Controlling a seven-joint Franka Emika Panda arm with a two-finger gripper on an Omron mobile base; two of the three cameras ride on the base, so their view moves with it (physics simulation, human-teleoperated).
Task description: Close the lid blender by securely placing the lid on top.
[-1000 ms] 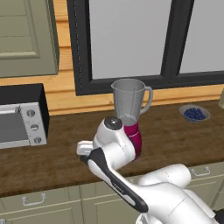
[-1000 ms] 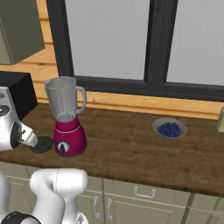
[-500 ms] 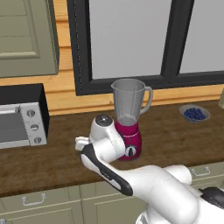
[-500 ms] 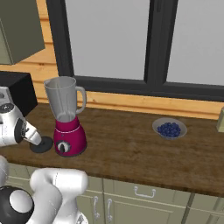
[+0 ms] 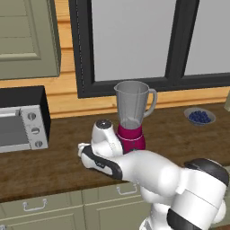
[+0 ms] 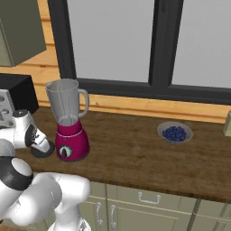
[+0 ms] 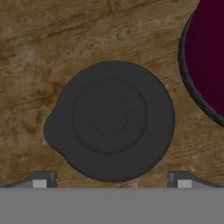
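Lid (image 7: 109, 120) lies flat on the wooden counter (image 7: 39, 39), directly under the hand and just beside the blender's (image 6: 71, 121) magenta base. The jaws (image 7: 111, 178) stand wide, their 2 tips showing on either side of the lid's near edge, holding nothing. Farther back, the clear jar stands open at the top. Beyond it along the counter sit a bowl of blueberries (image 6: 174, 133) and a toaster oven (image 5: 20, 128). By my reading the task has barely started: grasping, lifting and seating the lid all remain.
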